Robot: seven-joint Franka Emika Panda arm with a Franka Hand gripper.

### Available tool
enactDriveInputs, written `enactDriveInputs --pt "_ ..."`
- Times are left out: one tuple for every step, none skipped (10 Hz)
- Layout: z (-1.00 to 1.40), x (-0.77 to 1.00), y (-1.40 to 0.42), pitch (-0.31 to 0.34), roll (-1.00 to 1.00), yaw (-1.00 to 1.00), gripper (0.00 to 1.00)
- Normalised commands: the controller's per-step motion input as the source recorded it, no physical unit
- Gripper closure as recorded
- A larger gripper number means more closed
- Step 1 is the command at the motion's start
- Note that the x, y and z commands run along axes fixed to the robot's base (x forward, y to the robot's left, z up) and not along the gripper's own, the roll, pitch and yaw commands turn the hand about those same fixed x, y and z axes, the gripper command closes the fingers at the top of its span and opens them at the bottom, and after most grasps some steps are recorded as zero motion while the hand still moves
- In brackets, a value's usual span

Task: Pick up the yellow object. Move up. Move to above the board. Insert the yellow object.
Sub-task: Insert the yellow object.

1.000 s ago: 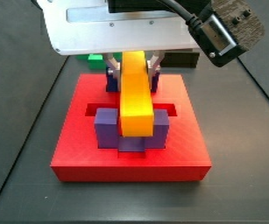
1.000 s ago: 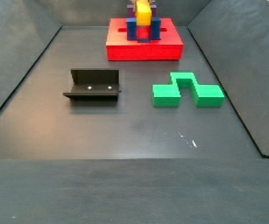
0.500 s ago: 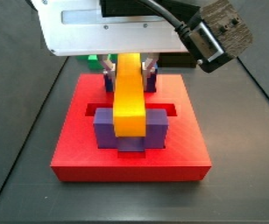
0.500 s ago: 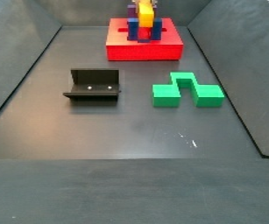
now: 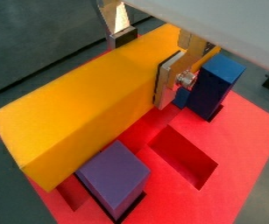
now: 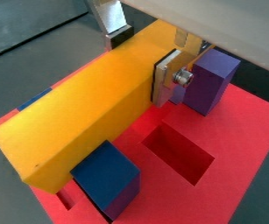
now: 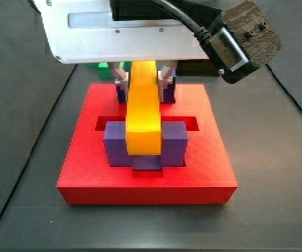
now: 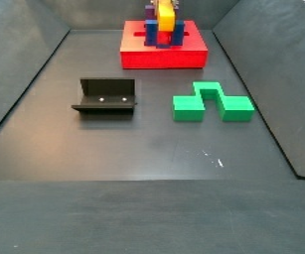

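My gripper [image 5: 146, 59] is shut on the yellow object [image 5: 89, 109], a long orange-yellow bar, with its silver fingers [image 5: 169, 77] clamped on the two long sides; it shows the same way in a wrist view [image 6: 141, 59]. The bar [image 7: 144, 108] hangs over the middle of the red board [image 7: 147, 175], running between the upright posts. Its near end sits between the purple posts [image 7: 150, 148]. A blue post [image 5: 218, 83] and a purple post [image 5: 113, 175] flank it, with an open slot [image 5: 183, 156] beside them. In a side view the bar [image 8: 166, 18] stands over the board [image 8: 164, 55] at the far end.
A green stepped block [image 8: 211, 103] and the dark fixture [image 8: 104, 97] stand on the dark floor in front of the board. A bit of green [image 7: 104, 69] shows behind the board. Sloping dark walls bound the floor on both sides.
My gripper and the yellow bar have moved slightly sideways between the posts. The posts have shifted slightly with them. Nothing else has moved.
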Motion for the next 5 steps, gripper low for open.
enactDriveInputs --pt "-0.27 0.06 0.00 0.061 0.30 0.00 1.00" --pt "-0.26 0.06 0.00 0.076 0.28 0.00 1.00" --pt "-0.20 0.07 0.00 0.064 0.23 0.00 1.00" --pt "-0.14 0.03 0.00 0.049 0.19 0.00 1.00" --pt "-0.16 0.11 -0.02 0.051 0.21 0.00 1.00"
